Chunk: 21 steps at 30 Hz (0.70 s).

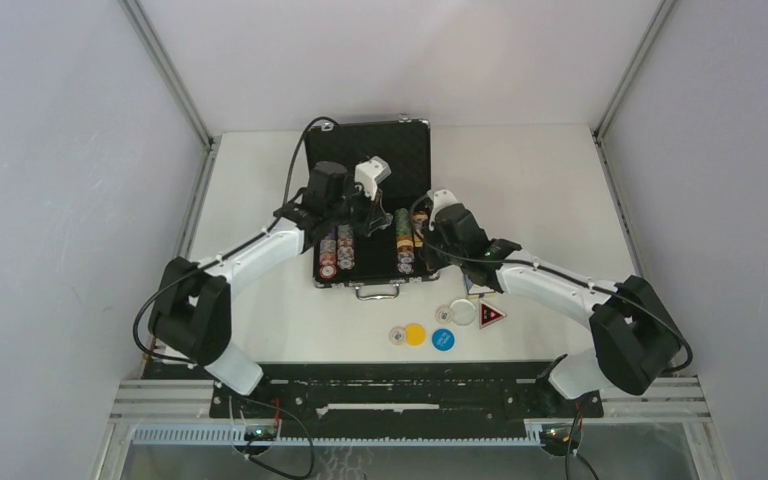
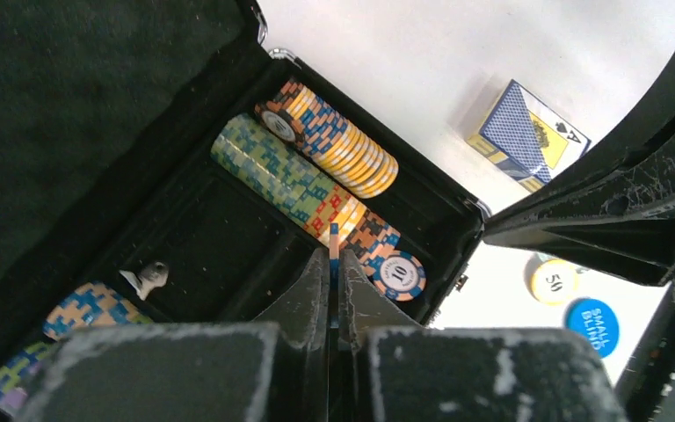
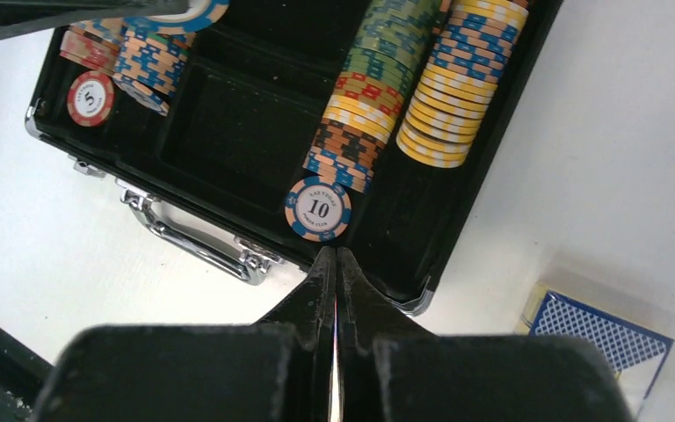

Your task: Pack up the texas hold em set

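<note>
Open black briefcase (image 1: pixel 405 150) holds multicoloured chip stacks (image 3: pixel 365 105)

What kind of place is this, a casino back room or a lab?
Probably a robot test cell: a white table boxed in by blank grey walls, with two robot arms bolted at its near edge, working over a poker case.

White matte worktop (image 1: pixel 540 190), boxed in by plain pale grey walls: back (image 1: pixel 400 50), left (image 1: pixel 50 150), right (image 1: pixel 720 150). Alu frame posts (image 1: pixel 167 70) run up the rear corners. Near edge: black base rail (image 1: pixel 410 385), then slotted grey cable duct (image 1: pixel 360 436). Light even & soft, shadows faint.
</note>
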{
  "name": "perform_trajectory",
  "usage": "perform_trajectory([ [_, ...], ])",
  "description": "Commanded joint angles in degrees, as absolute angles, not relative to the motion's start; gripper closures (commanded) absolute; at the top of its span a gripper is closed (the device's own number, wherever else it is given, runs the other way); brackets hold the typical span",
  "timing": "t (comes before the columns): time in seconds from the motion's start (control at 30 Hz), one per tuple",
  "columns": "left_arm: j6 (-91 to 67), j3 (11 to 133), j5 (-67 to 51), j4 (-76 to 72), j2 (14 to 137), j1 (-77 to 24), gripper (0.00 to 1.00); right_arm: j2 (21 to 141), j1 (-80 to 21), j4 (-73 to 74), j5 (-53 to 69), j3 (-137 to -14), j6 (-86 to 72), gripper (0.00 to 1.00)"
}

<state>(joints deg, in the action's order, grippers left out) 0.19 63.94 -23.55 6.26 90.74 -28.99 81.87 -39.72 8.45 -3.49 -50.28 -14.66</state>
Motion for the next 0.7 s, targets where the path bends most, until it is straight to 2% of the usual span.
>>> perform_trajectory([
  [0.0, 10.3, 65.0, -23.8, 2.9, 91.8, -29.9, 0.98, 82.7, -39.0, 3.1, 1.2, -52.4, -14.3, 1.0],
  [0.33, 12.5, 67.1, -23.6, 4.1, 91.9, -28.8, 1.0, 92.9, -38.6, 3.6, 8.6, -57.7, -14.2, 1.0],
  [0.67, 12.7, 65.0, -23.8, 3.8, 90.3, -26.0, 1.0, 99.0, -38.8, 12.1, 11.6, -62.7, -12.5, 1.0],
])
